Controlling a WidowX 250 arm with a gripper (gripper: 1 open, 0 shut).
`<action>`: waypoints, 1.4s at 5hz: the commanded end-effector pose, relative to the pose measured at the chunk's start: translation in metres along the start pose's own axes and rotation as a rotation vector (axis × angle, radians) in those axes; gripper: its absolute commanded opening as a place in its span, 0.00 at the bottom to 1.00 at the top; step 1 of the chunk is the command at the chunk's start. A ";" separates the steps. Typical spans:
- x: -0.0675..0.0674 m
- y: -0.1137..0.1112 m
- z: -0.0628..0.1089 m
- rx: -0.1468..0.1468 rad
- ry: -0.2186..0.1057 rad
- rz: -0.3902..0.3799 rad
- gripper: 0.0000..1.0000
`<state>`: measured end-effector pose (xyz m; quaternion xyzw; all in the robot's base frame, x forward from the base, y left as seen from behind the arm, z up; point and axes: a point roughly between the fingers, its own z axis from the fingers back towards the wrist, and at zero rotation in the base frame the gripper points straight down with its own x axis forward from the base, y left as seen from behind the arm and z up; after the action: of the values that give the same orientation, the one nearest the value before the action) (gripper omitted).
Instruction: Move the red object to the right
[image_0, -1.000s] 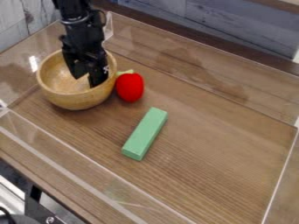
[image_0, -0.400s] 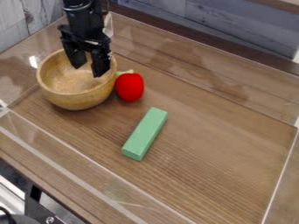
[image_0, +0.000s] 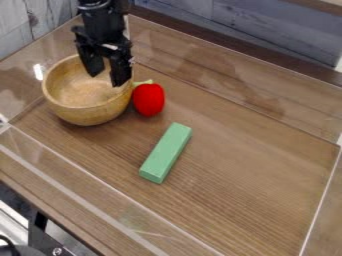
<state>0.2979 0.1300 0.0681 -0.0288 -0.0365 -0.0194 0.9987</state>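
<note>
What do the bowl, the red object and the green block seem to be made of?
The bowl: probably wood, light tan with a matte look. The red object: likely felt or fabric, matte, with no bright highlight on its skin. The green block: uniform flat green, matte; painted wood or foam, I cannot tell which.

Matt red object (image_0: 148, 97), matt wooden bowl (image_0: 67, 104), smooth wood-grain table (image_0: 247, 130).

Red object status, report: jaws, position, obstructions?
Gripper over the wooden bowl, jaws open, empty. Red object beside bowl, untouched. Green block nearer the camera.
</note>
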 end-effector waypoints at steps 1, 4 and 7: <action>0.009 -0.008 0.026 0.034 -0.072 0.015 1.00; 0.017 -0.029 0.001 0.045 -0.061 0.023 1.00; 0.044 -0.052 -0.006 0.063 -0.047 0.033 1.00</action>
<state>0.3286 0.0746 0.0504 -0.0070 -0.0309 0.0038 0.9995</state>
